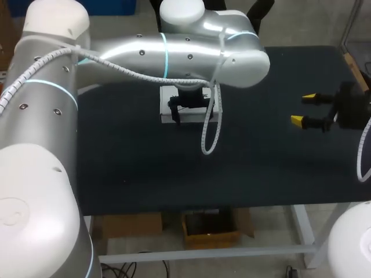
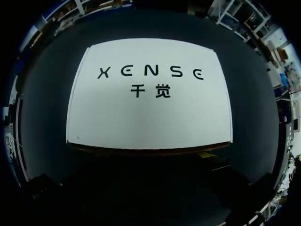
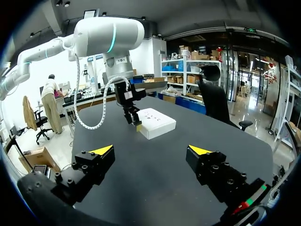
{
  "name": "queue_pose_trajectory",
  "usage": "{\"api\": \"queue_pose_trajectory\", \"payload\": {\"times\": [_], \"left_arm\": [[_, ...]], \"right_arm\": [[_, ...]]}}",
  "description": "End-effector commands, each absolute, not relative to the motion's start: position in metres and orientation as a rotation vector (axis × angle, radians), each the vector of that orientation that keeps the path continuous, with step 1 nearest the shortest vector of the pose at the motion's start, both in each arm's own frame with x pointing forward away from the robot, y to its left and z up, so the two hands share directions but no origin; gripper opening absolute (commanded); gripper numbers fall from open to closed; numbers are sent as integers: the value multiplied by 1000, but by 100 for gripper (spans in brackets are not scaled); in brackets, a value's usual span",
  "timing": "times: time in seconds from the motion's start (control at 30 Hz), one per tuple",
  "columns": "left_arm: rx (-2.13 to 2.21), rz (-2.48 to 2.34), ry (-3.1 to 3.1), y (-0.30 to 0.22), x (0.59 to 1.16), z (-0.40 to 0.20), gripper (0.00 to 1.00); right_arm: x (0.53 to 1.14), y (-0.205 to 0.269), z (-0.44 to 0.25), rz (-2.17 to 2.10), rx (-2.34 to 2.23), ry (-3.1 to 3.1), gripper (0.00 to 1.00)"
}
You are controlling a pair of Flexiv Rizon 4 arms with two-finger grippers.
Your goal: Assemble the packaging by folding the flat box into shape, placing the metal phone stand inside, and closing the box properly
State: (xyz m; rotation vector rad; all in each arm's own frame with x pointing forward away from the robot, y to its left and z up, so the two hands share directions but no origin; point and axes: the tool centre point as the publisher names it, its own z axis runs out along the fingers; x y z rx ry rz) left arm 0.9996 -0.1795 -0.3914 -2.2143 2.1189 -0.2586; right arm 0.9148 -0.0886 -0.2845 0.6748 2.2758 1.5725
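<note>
Trouble to be watching for: pressing off-centre with the left jaws, sitting right at one edge of the white box (image 3: 157, 122), and so skidding it across the tabletop (image 1: 249, 162) or tipping it instead of seating the closure. Not showing, on that side, whether clenched or released, lying in shadow in their own view. Gaping released and empty at the right jaws, gripping nothing. Finding the box flat and lid-up just ahead of the left jaws at 12 o'clock, touching or nearly so; finding it well apart from the right jaws, ahead toward 11 o'clock. Not seeing the metal phone stand anywhere; possibly sitting inside.
</note>
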Motion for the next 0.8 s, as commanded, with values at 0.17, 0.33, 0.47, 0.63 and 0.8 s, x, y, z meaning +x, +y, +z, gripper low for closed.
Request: {"api": "queue_pose_trajectory", "payload": {"times": [0.17,0.33,0.47,0.63,0.8], "left_arm": [[-2277,-108,2191,-185,1048,-399,100],[-2290,-102,2193,-185,1070,-404,100],[-2295,-101,2189,-183,1085,-403,100],[-2292,-105,2178,-181,1098,-400,100],[-2282,-102,2169,-181,1111,-396,100]], "right_arm": [[914,-90,-284,1577,672,2276,100],[914,-90,-284,1577,672,2276,100],[914,-90,-284,1577,672,2276,100],[914,-90,-284,1577,672,2276,100],[914,-90,-284,1577,672,2276,100]]}}
